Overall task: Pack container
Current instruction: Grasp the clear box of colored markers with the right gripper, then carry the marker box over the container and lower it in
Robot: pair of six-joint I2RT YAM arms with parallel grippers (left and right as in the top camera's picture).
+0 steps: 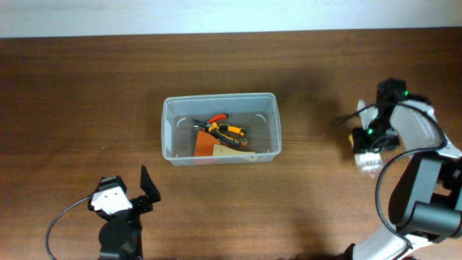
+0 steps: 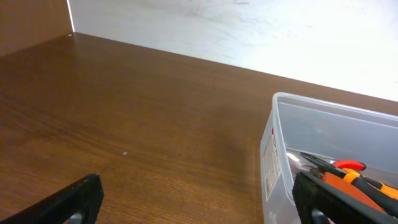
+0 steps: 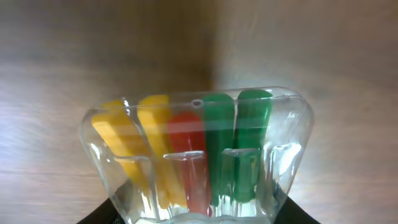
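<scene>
Where clear case (image 3: 198,155) fills view, right hand (image 1: 367,148) grip unclear.

Brown wooden table (image 1: 72,108), white wall (image 2: 249,31) behind

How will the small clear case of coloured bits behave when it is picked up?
The clear case looks like thin moulded plastic, so probably light, and may flex if squeezed hard. Its glossy walls seem slippery. The coloured bits sit in separate slots, so they likely will not shift much.
</scene>
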